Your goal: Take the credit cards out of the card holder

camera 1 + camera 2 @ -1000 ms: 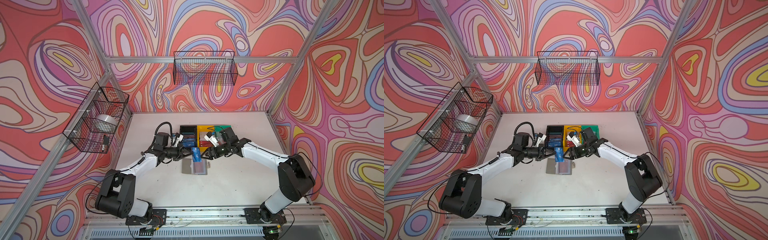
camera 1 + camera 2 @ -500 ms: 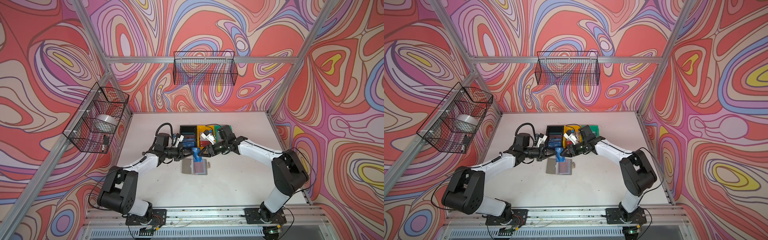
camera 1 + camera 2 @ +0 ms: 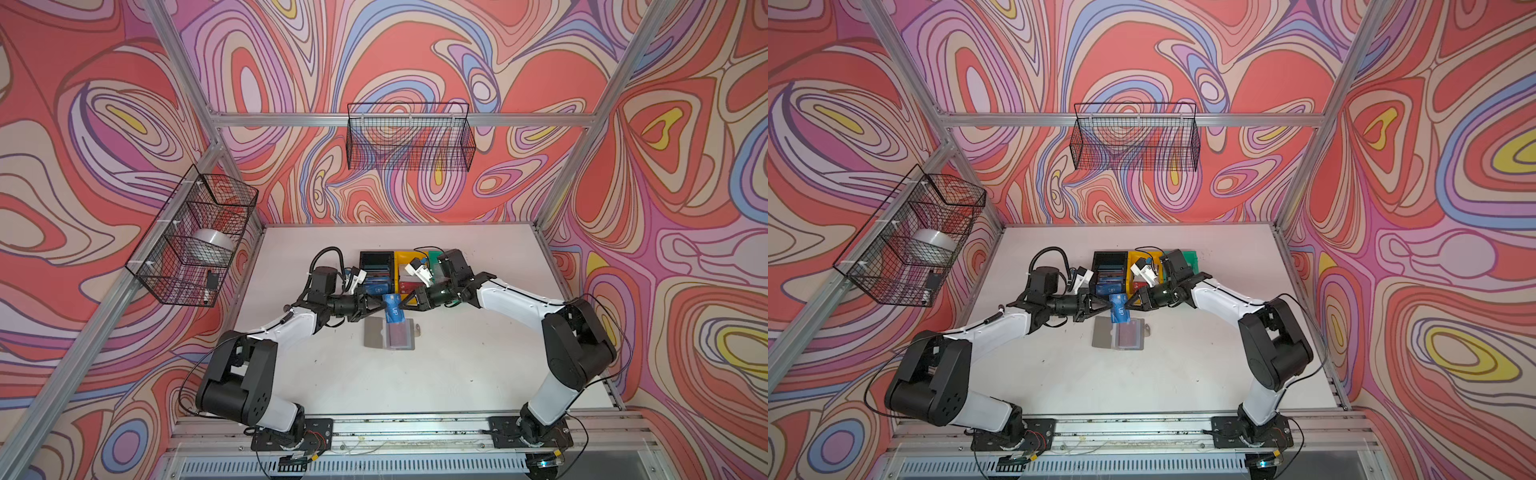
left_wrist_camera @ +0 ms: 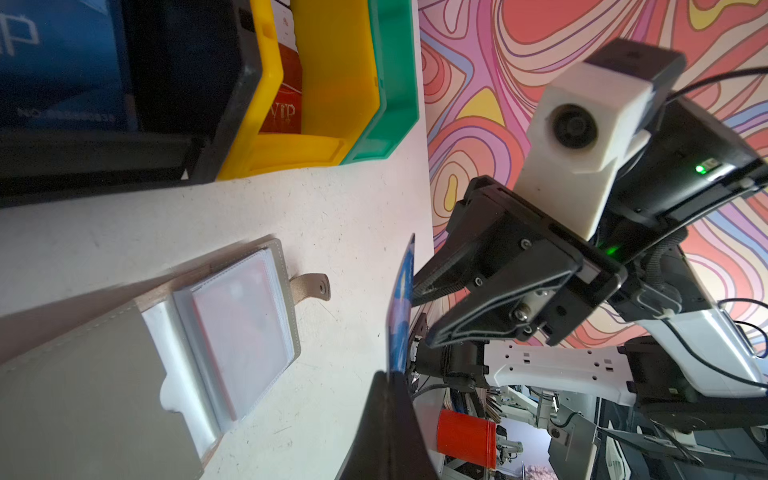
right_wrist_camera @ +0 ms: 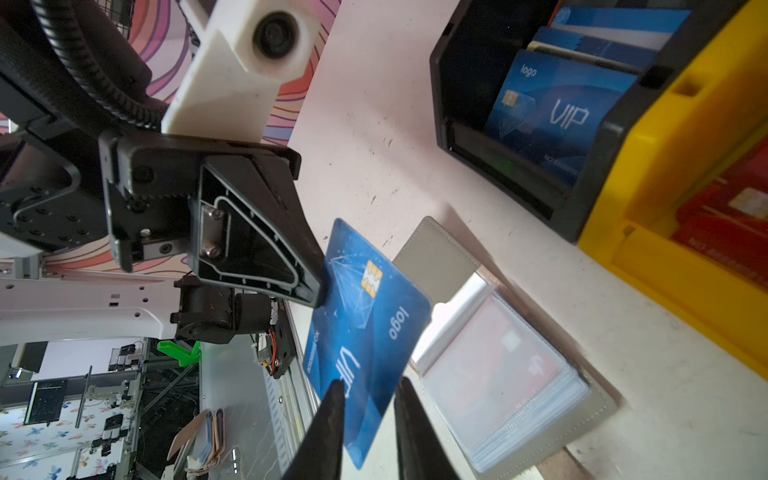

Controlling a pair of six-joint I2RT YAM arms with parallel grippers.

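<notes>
The grey card holder (image 3: 376, 334) (image 3: 1104, 333) lies open on the table, a reddish card (image 5: 498, 361) showing through its clear sleeves (image 4: 241, 332). Above its far edge a blue credit card (image 3: 392, 308) (image 3: 1118, 308) (image 5: 365, 316) hangs in the air, seen edge-on in the left wrist view (image 4: 401, 316). My left gripper (image 3: 380, 306) (image 3: 1106, 307) (image 4: 390, 376) is shut on one end of the card. From the opposite side my right gripper (image 3: 405, 305) (image 3: 1130, 305) (image 5: 370, 395) points at the card's face, jaws apart, with a gap beside the card.
Behind the holder stand a black bin (image 3: 376, 259) holding several blue cards (image 5: 548, 120), a yellow bin (image 3: 405, 257) with red cards (image 5: 731, 224), and a green bin (image 3: 434, 255). Wire baskets hang on the left wall (image 3: 191, 237) and the back wall (image 3: 409, 137).
My right gripper has shifted slightly beside the blue card and its jaws have narrowed. The left gripper has kept hold of the card in place.
</notes>
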